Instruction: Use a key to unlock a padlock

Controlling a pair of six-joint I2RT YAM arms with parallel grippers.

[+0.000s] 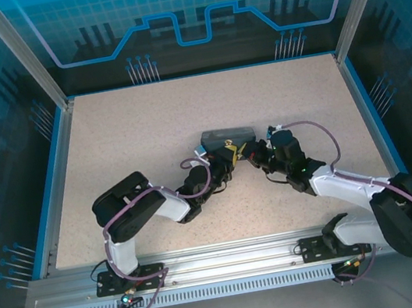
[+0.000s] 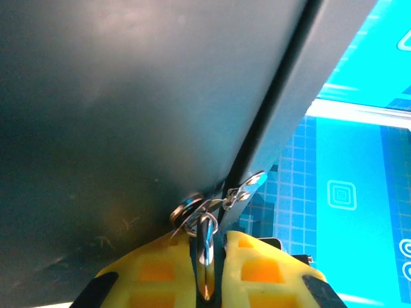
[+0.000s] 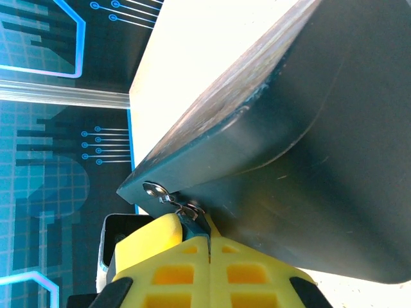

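At the table's middle both grippers meet at the front edge of a dark box (image 1: 226, 135). My left gripper (image 1: 228, 156) (image 2: 211, 233) is shut on the padlock (image 2: 207, 250), a small shiny metal body standing edge-on between the yellow fingers and hooked into a small ring (image 2: 187, 210) at the box (image 2: 128, 96). My right gripper (image 1: 250, 151) (image 3: 191, 221) is shut on the key (image 3: 194, 227), thin and mostly hidden between its yellow fingers, right against the box (image 3: 308, 128). A small metal tab (image 2: 247, 186) (image 3: 153, 188) hangs at the box's corner beside both.
The speckled beige table (image 1: 146, 124) has a blue rim and metal posts at its corners. Purple cables (image 1: 322, 138) loop off both arms. Blue patterned walls enclose the table on three sides.
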